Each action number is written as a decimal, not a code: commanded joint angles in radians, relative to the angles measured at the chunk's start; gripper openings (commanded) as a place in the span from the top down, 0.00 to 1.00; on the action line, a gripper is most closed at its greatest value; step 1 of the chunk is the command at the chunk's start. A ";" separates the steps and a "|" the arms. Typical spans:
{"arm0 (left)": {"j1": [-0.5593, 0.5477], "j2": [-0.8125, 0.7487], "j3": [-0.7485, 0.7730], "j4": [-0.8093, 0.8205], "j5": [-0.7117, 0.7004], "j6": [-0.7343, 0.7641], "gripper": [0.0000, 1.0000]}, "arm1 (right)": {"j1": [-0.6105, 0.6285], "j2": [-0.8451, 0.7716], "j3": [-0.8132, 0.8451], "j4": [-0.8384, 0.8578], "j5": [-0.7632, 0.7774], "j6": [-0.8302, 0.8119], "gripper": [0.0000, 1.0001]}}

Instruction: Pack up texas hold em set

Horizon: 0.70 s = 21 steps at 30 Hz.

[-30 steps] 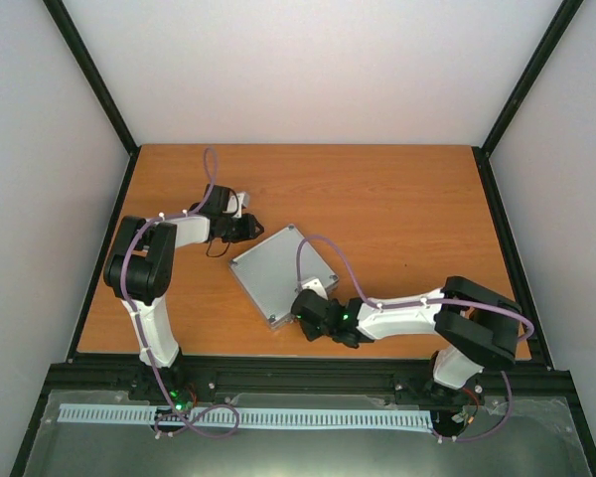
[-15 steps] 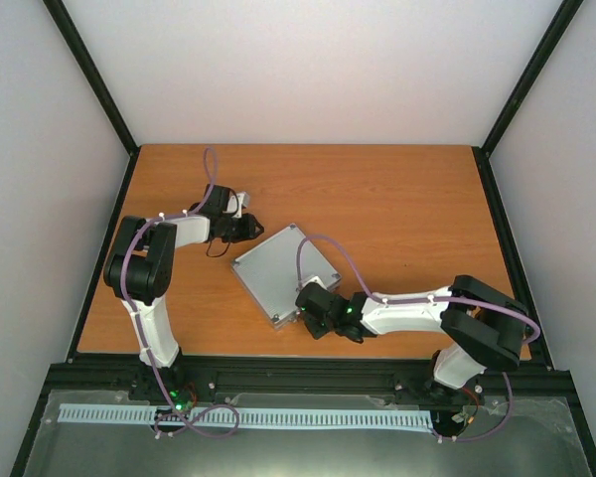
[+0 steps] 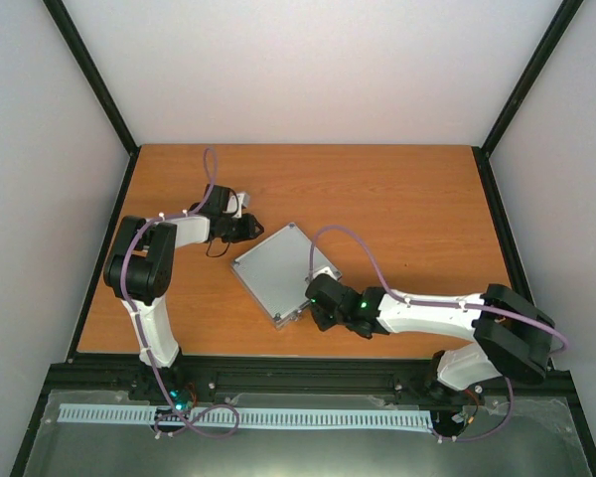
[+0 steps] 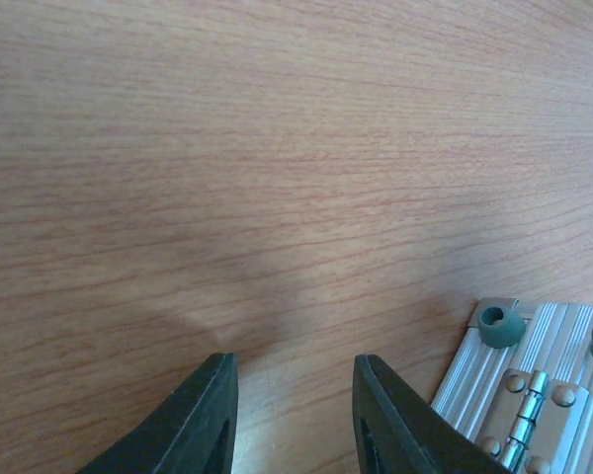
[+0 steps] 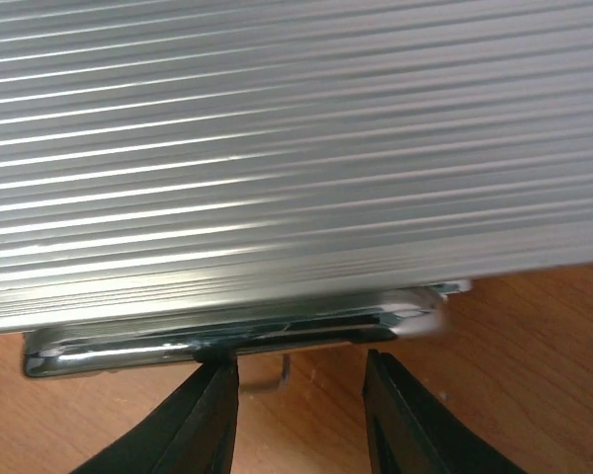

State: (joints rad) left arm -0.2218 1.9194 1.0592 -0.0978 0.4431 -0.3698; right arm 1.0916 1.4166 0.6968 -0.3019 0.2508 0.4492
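The texas hold em set shows only as a closed silver ribbed case (image 3: 281,270) lying flat and turned diamond-wise mid-table. Chips, buttons and cards are hidden. My right gripper (image 3: 314,301) sits at the case's near right edge, open, with bare wood between its fingers (image 5: 212,415). The case's ribbed lid (image 5: 277,158) and chrome edge fill the right wrist view just ahead of the tips. My left gripper (image 3: 255,227) hovers low by the case's far left corner, open over bare wood. A hinged corner of the case (image 4: 539,380) shows at the lower right of the left wrist view.
The wooden table (image 3: 397,199) is bounded by black frame rails on the left, right and near sides, with grey walls beyond. A white slotted strip (image 3: 238,417) lies below the near rail, next to the arm bases.
The right arm has pulled back to the right from the case's near edge and its jaws have opened. The case has shifted slightly. The left arm has not moved.
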 commanded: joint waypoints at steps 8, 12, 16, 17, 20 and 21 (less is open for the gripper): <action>-0.010 0.028 -0.007 -0.082 0.008 0.015 0.66 | -0.025 -0.079 -0.071 -0.009 0.061 0.099 0.63; -0.010 0.019 0.005 -0.090 0.005 0.013 0.66 | -0.030 -0.068 -0.079 -0.026 0.061 0.097 0.63; -0.010 0.000 0.044 -0.120 0.002 0.015 0.66 | -0.029 -0.027 -0.077 -0.030 0.060 0.093 0.63; -0.009 -0.006 0.051 -0.123 0.003 0.014 0.66 | -0.030 -0.017 -0.073 -0.023 0.059 0.088 0.63; -0.011 -0.021 0.054 -0.132 0.002 0.015 0.66 | -0.030 -0.004 -0.074 0.029 0.025 0.067 0.60; -0.011 -0.020 0.052 -0.132 -0.001 0.016 0.66 | -0.031 0.002 -0.077 0.046 0.011 0.057 0.57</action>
State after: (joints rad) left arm -0.2260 1.9190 1.0870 -0.1650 0.4427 -0.3698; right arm 1.0664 1.3975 0.6270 -0.3172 0.2775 0.5240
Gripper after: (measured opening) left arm 0.338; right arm 0.394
